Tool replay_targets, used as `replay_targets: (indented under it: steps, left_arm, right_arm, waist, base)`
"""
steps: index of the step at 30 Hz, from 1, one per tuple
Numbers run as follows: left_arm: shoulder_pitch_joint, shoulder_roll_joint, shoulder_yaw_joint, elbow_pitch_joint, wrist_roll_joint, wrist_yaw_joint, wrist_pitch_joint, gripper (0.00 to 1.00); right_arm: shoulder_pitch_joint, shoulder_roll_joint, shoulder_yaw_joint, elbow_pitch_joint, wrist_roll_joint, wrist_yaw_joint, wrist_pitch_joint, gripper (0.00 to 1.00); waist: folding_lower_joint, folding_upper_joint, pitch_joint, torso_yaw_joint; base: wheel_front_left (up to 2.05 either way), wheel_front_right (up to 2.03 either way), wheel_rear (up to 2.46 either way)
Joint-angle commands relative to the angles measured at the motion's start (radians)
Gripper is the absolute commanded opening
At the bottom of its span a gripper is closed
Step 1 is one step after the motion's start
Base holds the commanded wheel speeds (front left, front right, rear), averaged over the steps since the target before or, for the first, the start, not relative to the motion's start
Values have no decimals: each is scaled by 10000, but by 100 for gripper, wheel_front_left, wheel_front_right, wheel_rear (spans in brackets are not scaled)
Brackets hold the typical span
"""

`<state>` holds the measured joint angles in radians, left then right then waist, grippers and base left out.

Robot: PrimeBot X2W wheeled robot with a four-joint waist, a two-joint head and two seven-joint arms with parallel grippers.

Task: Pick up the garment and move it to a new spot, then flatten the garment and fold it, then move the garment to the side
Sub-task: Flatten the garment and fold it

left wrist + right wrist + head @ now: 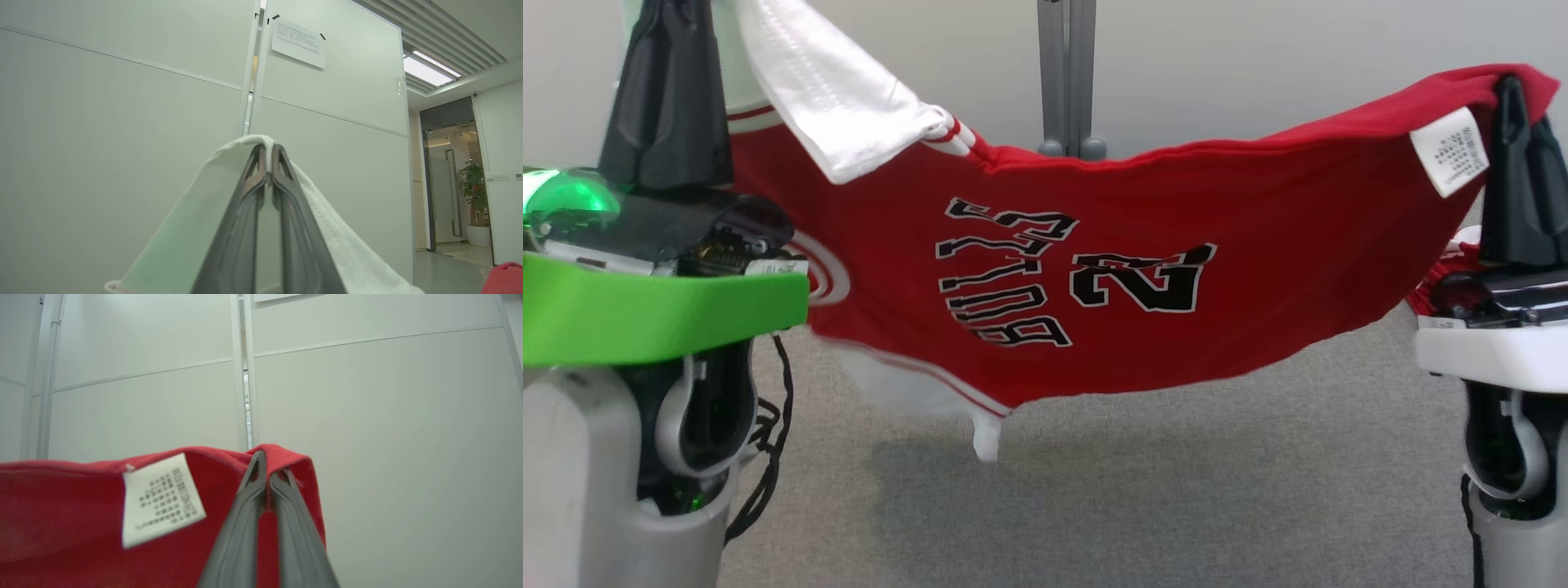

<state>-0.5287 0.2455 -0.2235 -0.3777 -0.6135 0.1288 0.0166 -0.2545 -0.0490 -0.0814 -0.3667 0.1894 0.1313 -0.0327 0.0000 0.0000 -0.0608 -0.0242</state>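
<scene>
Aloft, the red white-trimmed fabric jersey hangs between the left gripper, clamped on its white cloth, and the right gripper, clamped on its red edge.

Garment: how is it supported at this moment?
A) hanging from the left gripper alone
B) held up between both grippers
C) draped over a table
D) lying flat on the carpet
B: the left gripper is shut on the white part of the garment, the right gripper on its red edge beside the care label, and it hangs between them above the carpet.
</scene>
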Motion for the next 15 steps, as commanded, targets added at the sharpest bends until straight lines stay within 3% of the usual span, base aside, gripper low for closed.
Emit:
replay_targets:
  steps: [1,8,11,15]
  left_arm:
    - [136,158,71,-470,101,130,169,0]
    - [-200,505,85,-2657,177,563,1258,0]
    - [-343,643,27,-2665,222,607,1595,0]
    - [-513,727,-158,-1924,155,492,1866,0]
  right_arm:
    - [206,-30,-113,-534,-23,-12,191,0]
    - [633,-24,-709,-3071,-214,-12,1220,0]
    - [701,-24,-837,-3314,-242,-12,1557,0]
    - [646,-195,-695,-2690,-564,-11,1716,0]
  waist:
    - [0,0,-267,-209]
    - [0,0,-192,-411]
    - [0,0,40,-453]
    - [0,0,588,-457]
  base:
    - [0,0,0]
    - [0,0,0]
    - [0,0,0]
    - [0,0,0]
